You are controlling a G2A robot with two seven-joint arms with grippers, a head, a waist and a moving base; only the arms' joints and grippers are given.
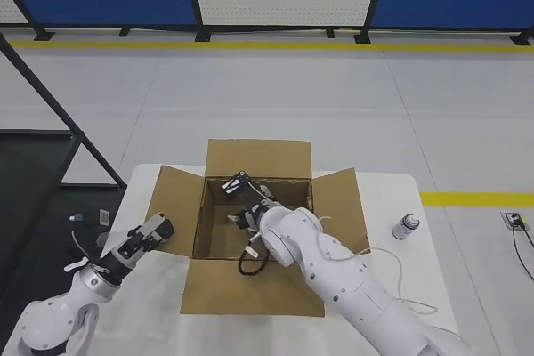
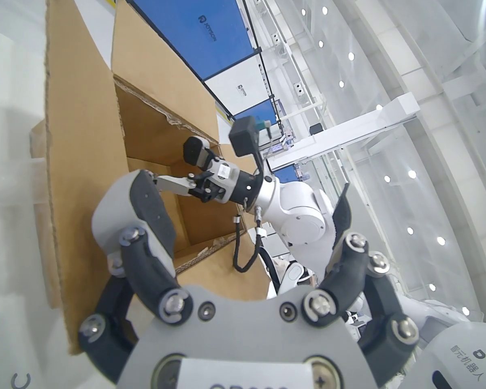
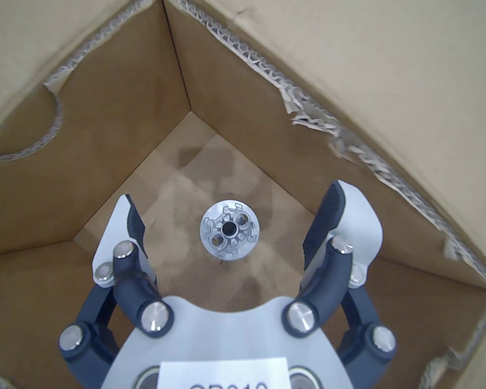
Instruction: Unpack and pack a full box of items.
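Top view shows a brown cardboard box (image 1: 249,298) with all four flaps folded outward, sitting on a white table (image 1: 147,298). The right gripper (image 1: 249,216) is lowered inside the box. In the right wrist view its fingers (image 3: 131,220) are spread wide, above a silver round-topped metal item (image 3: 230,230) that stands upright on the box floor near its middle, apart from both pads. The left gripper (image 1: 158,228) hangs just beside the box's left flap, its fingers (image 2: 146,200) spread with nothing between them. A small pale bottle with a dark cap (image 1: 406,226) stands on the table to the right of the box, apart from it.
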